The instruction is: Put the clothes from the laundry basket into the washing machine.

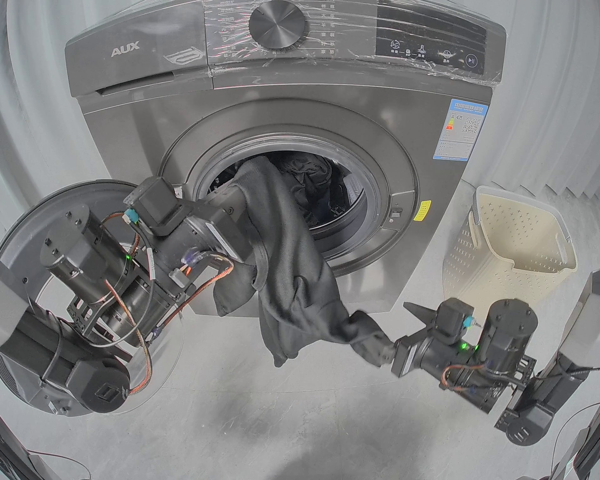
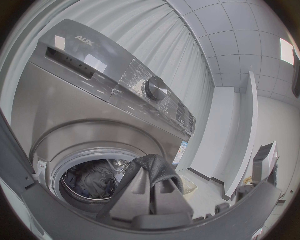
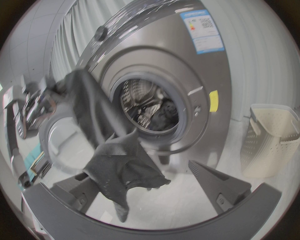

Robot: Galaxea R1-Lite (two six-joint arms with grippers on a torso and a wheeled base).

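We are facing a washing machine (image 1: 375,125) on open pale floor (image 1: 281,412), curtain (image 1: 550,94) behind, its door (image 1: 25,250) hanging open at left. Our left gripper (image 2: 151,187) is pinching a dark garment (image 1: 294,275) at the drum mouth; the cloth is trailing onto our wide-open right gripper (image 1: 390,328). The laundry basket (image 1: 519,250) is standing just beside the machine.

Washing machine (image 1: 156,125): metallic grey all over. Its control strip (image 1: 431,31) is black with white marks, its dial (image 1: 277,24) dark grey.
Label (image 1: 460,130) on the front: blue border, white field, small coloured bars.
Sticker (image 1: 422,210): plain yellow.
Garment (image 1: 294,269): charcoal, no print, with a fine mesh-like weave in the right wrist view.
Clothes in the drum (image 1: 312,181): dark grey to black.
Laundry basket (image 1: 475,262): cream, walls dotted with rows of small holes.
Curtain (image 1: 550,94): pale grey-white, vertical pleats.
Floor (image 1: 312,419): light grey, faintly mottled.
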